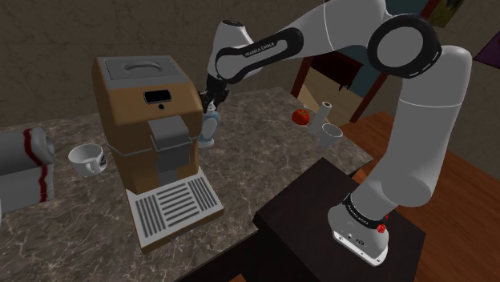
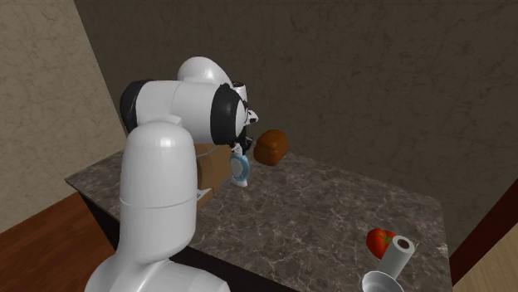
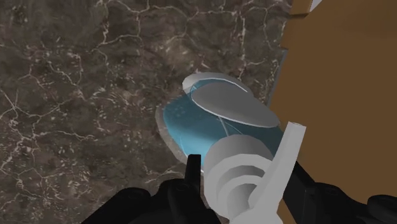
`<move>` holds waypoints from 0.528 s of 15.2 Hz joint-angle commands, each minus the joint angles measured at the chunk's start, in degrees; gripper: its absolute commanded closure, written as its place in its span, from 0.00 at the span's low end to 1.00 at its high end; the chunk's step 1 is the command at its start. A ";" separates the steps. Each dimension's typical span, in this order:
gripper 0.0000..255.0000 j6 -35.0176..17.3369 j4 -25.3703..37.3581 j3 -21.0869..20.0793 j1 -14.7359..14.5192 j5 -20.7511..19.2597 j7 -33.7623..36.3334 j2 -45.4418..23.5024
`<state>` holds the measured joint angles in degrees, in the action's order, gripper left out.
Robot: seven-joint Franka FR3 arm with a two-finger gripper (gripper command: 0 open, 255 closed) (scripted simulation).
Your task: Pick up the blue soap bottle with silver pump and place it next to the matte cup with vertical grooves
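The blue soap bottle (image 1: 209,128) (image 2: 241,168) (image 3: 197,124) has a pale grey pump (image 3: 245,175) on top. It stands upright beside the brown coffee machine (image 1: 144,112). My gripper (image 1: 213,102) (image 2: 239,143) (image 3: 245,181) comes down from above and is shut on the pump neck, with one black finger (image 3: 193,170) pressed against it. I cannot tell whether the bottle's base touches the dark marble counter (image 1: 256,152). The grey grooved cup (image 1: 331,133) (image 2: 380,284) stands far off toward the shoulder view's right, near the counter's edge.
A red fruit (image 1: 301,116) (image 2: 379,242) and a white cylinder (image 1: 327,108) (image 2: 401,251) sit close to the cup. A white mug (image 1: 86,158) and grey towels with red stripes stand left of the coffee machine. A brown rounded object (image 2: 271,147) lies by the wall.
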<state>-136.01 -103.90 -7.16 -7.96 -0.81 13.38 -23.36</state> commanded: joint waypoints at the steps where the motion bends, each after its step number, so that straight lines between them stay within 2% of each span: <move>1: 1.00 1.31 0.63 -0.05 0.05 0.10 -0.04 0.70; 8: 1.00 5.82 2.69 -0.21 0.18 0.42 -0.12 3.16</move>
<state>-130.71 -101.36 -7.35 -7.79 -0.43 13.25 -20.58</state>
